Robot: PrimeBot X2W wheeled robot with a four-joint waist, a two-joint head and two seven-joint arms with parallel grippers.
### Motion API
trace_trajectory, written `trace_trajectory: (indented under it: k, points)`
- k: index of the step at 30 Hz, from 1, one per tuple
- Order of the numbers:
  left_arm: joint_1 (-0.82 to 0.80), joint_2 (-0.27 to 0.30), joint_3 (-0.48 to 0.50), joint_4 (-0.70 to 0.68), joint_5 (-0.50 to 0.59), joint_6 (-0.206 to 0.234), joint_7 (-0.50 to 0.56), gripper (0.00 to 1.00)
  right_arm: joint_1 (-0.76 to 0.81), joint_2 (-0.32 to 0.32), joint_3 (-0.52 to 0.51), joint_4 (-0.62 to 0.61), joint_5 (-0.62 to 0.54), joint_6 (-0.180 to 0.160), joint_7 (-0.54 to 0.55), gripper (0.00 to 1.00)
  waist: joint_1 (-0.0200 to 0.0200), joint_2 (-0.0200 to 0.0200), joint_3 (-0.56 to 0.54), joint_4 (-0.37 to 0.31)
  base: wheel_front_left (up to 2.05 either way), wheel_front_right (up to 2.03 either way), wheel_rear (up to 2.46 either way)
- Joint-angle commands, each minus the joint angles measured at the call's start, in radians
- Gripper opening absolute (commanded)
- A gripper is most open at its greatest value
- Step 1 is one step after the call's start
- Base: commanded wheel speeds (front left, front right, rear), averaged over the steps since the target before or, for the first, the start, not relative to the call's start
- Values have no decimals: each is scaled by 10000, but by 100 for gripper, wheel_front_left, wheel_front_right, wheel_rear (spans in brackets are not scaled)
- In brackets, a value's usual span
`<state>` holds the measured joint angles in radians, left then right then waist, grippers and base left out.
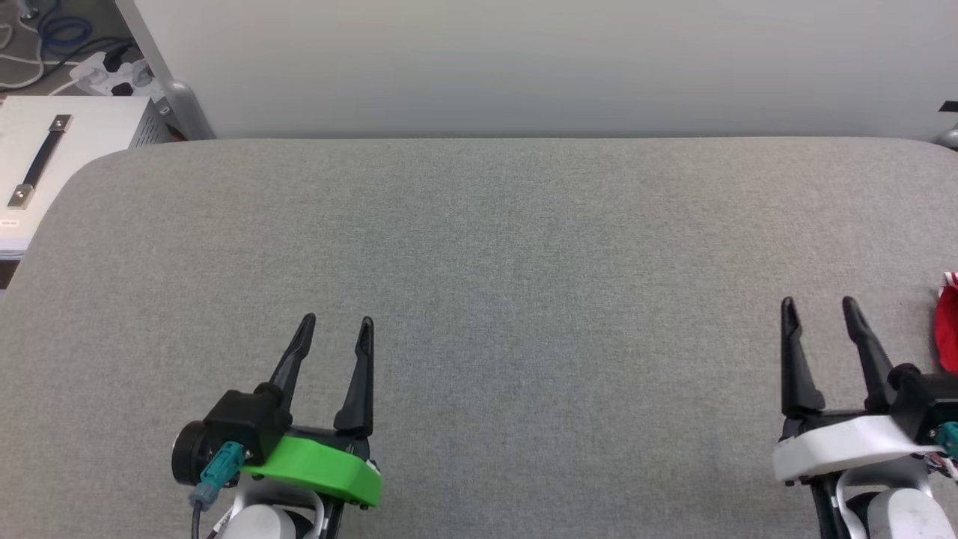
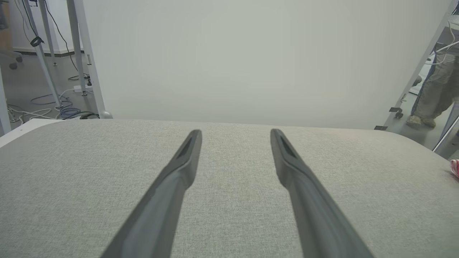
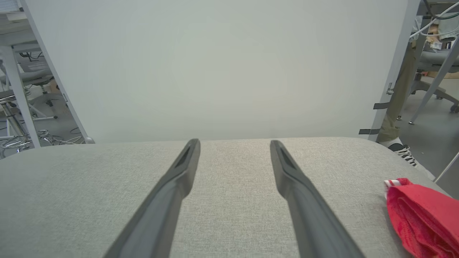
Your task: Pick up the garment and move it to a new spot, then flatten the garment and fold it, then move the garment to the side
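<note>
The garment (image 3: 423, 215) is a bunched red cloth with a bit of red-white striped trim, lying at the far right of the grey table. In the head view the garment (image 1: 948, 322) is cut off by the right edge; a sliver of the garment (image 2: 455, 167) shows in the left wrist view. My right gripper (image 1: 819, 308) stands open just left of it, apart from it, fingers empty. My left gripper (image 1: 337, 325) is open over bare table at the lower left. The right gripper (image 3: 235, 143) and the left gripper (image 2: 236, 133) show spread fingers with nothing between them.
The grey fabric-covered table (image 1: 479, 247) has rounded far corners. A pale panel (image 1: 524, 67) stands behind its far edge. A white case with a black handle (image 1: 41, 161) sits off the far left corner, with cables on the floor. A person's legs (image 2: 434, 89) stand beyond the right end.
</note>
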<state>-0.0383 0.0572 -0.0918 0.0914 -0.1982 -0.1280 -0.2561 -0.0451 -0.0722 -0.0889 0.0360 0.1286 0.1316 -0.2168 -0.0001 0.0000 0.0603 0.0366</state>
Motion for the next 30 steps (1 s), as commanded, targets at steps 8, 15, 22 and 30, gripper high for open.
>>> trace_trajectory:
  k: [8,15,22,30]
  points:
    - [248,-67,128,151,3,-25,-57,100,239,145,154,272,28,-9,-241,100,1,0,-320,-21,0,0,0]
    - [277,-69,160,149,-17,-26,-57,100,255,179,196,366,54,-9,-296,100,1,0,-393,-15,0,0,0]
    - [251,-69,144,105,43,-26,-57,100,249,197,271,384,91,-9,-329,100,1,0,-342,5,0,0,0]
    - [237,-69,137,58,40,-26,-57,100,205,206,244,339,96,-9,-353,100,1,0,-260,15,0,0,0]
